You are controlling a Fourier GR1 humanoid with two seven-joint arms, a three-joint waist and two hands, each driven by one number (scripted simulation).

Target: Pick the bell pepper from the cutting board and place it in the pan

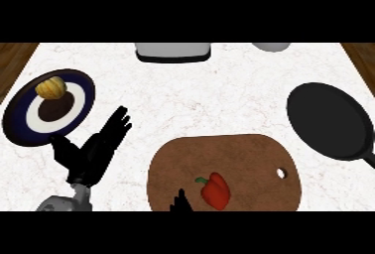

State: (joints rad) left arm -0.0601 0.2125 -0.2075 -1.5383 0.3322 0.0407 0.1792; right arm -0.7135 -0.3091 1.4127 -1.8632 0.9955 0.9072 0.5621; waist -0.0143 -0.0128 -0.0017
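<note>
Surface: a white marble surface [219, 94] with thin grey veins; both hands come in over its near edge.
Cutting board: a brown, rounded wooden cutting board [242, 154] with a small hole close to its right edge. It lies to the right of the left hand, and the right hand shows over its near left part.
Pan: a black round pan [326, 121] with its handle going toward the lower right. It is well apart from both hands, far to the right of them and beyond the board's right end.
Plate: a dark blue round plate [82, 94] with a white ring and a dark middle, just to the left of the left hand and beyond it.
Left hand: the black left hand [93, 151] is wide open, fingers straight and pointing away, thumb out toward the plate. It holds nothing.
Box: a pale grey box-shaped thing [172, 49] on a dark base, far beyond both hands at the far edge.
Bell pepper: a red bell pepper [215, 191] with a green stem lies on the board's near half, just to the right of the right hand and not touching it.
Round fruit: a yellow ribbed round thing [50, 88] on the far part of the plate.
Right hand: only a small black part of the right hand [180, 202] shows at the lower edge; I cannot tell if it is open or closed.
</note>
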